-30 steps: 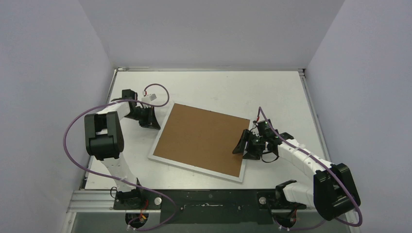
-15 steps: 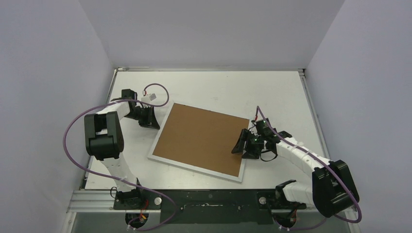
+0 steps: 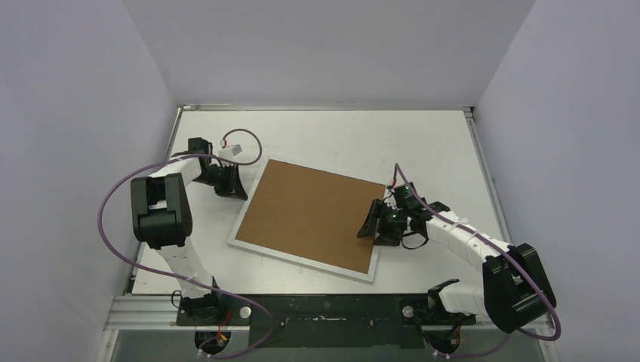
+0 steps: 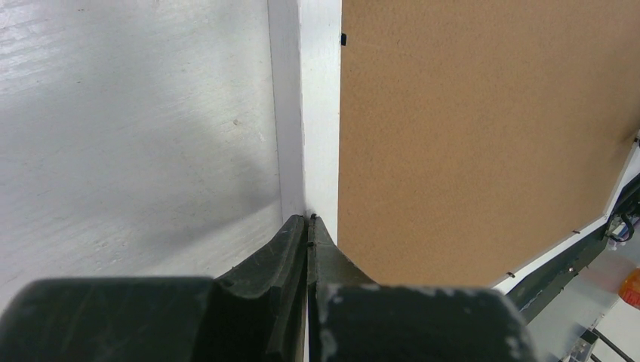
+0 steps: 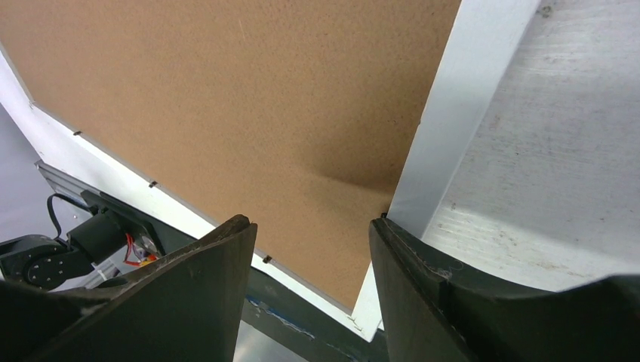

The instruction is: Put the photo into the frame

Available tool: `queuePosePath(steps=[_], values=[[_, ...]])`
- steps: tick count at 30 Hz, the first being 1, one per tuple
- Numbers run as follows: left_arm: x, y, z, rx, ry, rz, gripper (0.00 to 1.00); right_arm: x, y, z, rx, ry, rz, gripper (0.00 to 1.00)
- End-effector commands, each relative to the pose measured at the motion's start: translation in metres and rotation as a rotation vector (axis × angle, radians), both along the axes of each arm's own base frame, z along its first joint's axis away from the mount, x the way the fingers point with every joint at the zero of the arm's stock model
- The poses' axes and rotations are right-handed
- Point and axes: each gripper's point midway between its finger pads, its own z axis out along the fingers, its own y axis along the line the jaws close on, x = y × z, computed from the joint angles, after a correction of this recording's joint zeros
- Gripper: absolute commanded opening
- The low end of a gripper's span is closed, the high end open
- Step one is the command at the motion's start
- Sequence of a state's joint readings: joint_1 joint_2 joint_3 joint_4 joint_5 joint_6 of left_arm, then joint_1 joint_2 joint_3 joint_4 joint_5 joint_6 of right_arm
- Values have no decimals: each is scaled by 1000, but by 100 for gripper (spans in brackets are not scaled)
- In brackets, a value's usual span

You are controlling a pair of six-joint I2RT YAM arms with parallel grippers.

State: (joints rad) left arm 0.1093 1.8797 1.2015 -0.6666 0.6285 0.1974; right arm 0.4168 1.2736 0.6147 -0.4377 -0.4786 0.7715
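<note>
**Board seated in frame, closing step in hand**

The tabletop point(image 3: 340, 132) was taken up by the frame point(image 4: 321, 113), laid askew with the brown backing board point(image 3: 313, 215) inside its white border. The photo was not seen and was judged hidden beneath the board. The right hand point(image 5: 309, 222) was held half open astride the right border, with nothing gripped. The left hand point(image 4: 309, 226) was shut and empty, its tips set against the left border. Pressing the tabs point(image 5: 152, 183) down was judged next.

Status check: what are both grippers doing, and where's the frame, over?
Left gripper shut, tips at the frame border. Right gripper open over the opposite edge. Brown backing board sits in the frame; photo not in view.
</note>
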Motion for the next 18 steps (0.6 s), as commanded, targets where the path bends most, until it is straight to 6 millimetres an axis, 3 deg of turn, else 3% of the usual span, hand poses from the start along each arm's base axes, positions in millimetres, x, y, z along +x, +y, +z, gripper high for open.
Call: queuePosePath(steps=[1, 10, 18], values=[[-14, 0, -19, 31, 65, -31, 0, 1, -8, -36, -111, -18, 17, 58], [-15, 0, -19, 29, 64, -33, 0, 6, -17, -32, -341, -53, 74, 57], [-13, 0, -16, 27, 58, -32, 0, 8, -15, -28, -406, -74, 90, 57]])
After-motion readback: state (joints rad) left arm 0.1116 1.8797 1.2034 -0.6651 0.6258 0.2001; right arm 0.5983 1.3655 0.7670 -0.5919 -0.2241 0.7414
